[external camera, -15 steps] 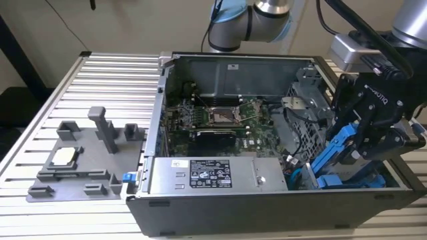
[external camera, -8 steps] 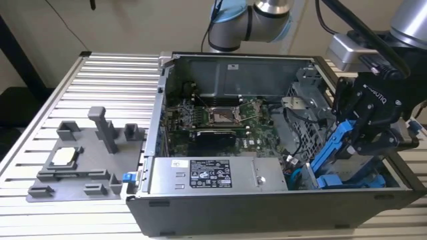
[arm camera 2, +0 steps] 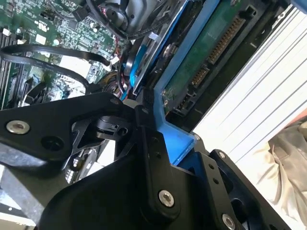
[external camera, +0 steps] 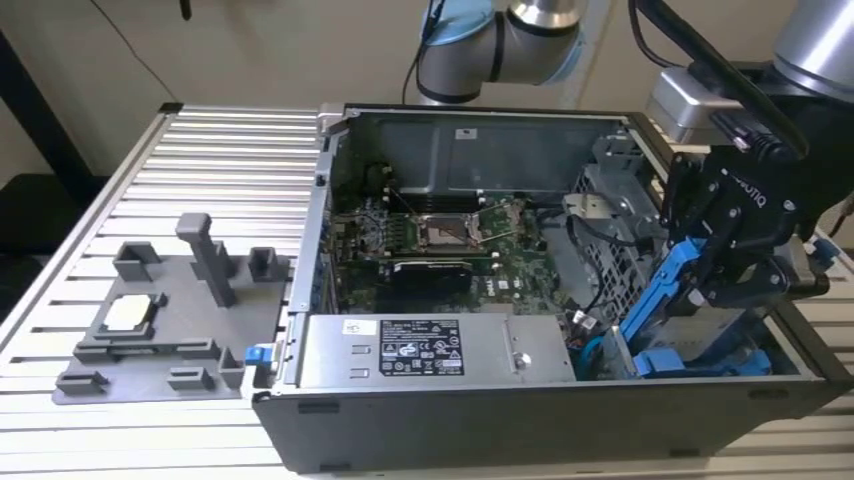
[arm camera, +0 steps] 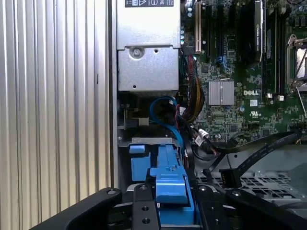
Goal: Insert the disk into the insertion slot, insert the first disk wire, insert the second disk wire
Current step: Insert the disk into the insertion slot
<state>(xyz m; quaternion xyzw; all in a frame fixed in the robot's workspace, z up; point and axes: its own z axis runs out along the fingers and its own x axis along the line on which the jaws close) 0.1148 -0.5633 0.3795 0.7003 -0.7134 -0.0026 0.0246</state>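
Blue plastic is what I see pinched between my fingers (arm camera 2: 152, 143) in the second wrist view: they are closed tight on the bracket of the disk (arm camera 2: 211, 52), whose green circuit-board face and connectors show just beyond. From the exterior view, the gripper (external camera: 721, 285) hangs over the corner of the open computer case (external camera: 534, 420) at that view's right, and the disk (external camera: 667, 290) stands steeply tilted, its lower end down at the insertion slot (external camera: 667, 362) of the grey drive cage. Whether it is seated there I cannot tell. The silver power-supply box (external camera: 420, 350) sits just beside the cage, with the motherboard (external camera: 441, 235) behind it. On the ribbed table (external camera: 214, 160), close beside the case, lies a grey fixture tray (external camera: 147, 330).
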